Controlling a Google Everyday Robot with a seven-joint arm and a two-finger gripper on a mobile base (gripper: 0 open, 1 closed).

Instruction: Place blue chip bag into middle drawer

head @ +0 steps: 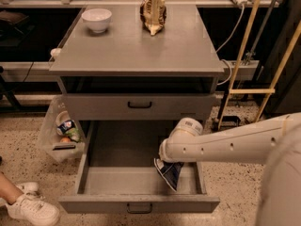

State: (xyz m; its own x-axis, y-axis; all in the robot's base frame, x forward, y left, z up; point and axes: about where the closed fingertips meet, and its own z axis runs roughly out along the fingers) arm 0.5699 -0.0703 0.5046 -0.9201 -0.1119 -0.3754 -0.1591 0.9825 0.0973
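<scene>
The blue chip bag (168,174) hangs tilted on one corner inside the open middle drawer (138,203), at its right side, low over the drawer floor. My gripper (164,165) reaches in from the right at the end of the white arm (221,145). It sits just under the wrist, shut on the top edge of the bag. The wrist hides most of the fingers.
The shallower drawer with a black handle (139,105) above is shut. A white bowl (97,19) and a tan-and-brown snack bag (153,13) stand on the cabinet top. A clear bin of items (61,135) stands at the left, a person's shoe (30,210) at lower left and a yellow frame (244,60) at the right.
</scene>
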